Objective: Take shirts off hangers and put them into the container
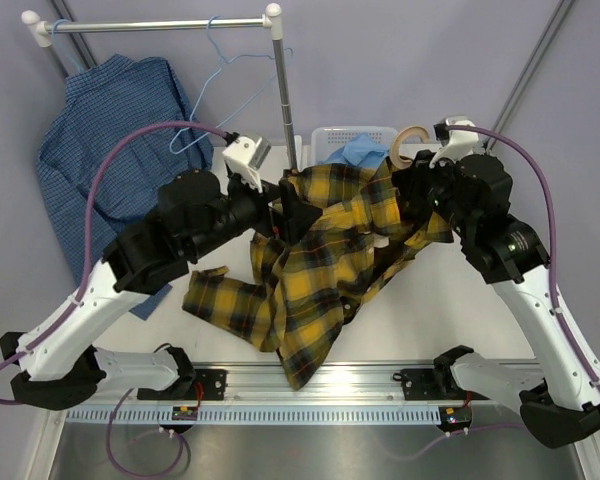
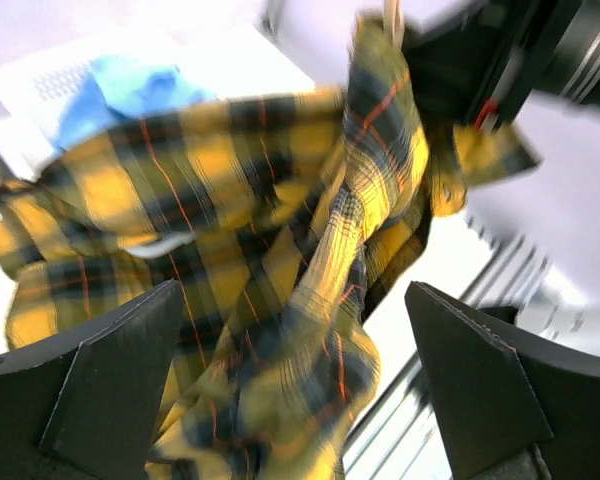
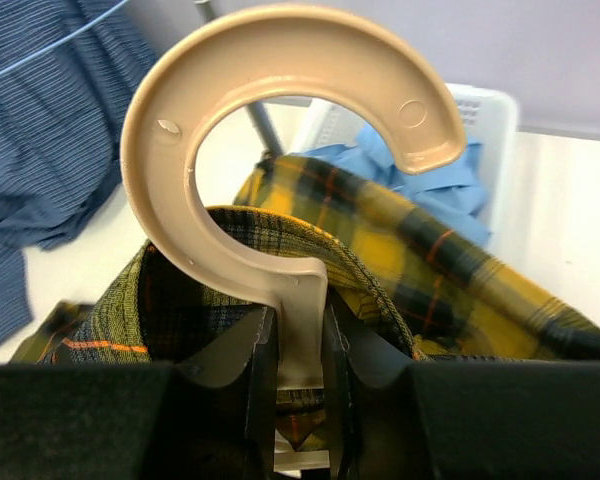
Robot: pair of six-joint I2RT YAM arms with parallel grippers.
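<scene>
My left tool (image 2: pixel 292 300) stands wide open, empty, facing the plaid shirt (image 2: pixel 230 250). My right tool (image 3: pixel 300 345) clamps the tan hanger (image 3: pixel 158 170) neck.

Left tool (image 2: pixel 295 345) agape, right tool (image 3: pixel 300 365) clenched.

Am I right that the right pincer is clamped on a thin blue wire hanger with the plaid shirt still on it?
Not quite: the right wrist view shows the right pincer clamped on a thick tan hanger, not a wire one. The plaid shirt is on it.
</scene>
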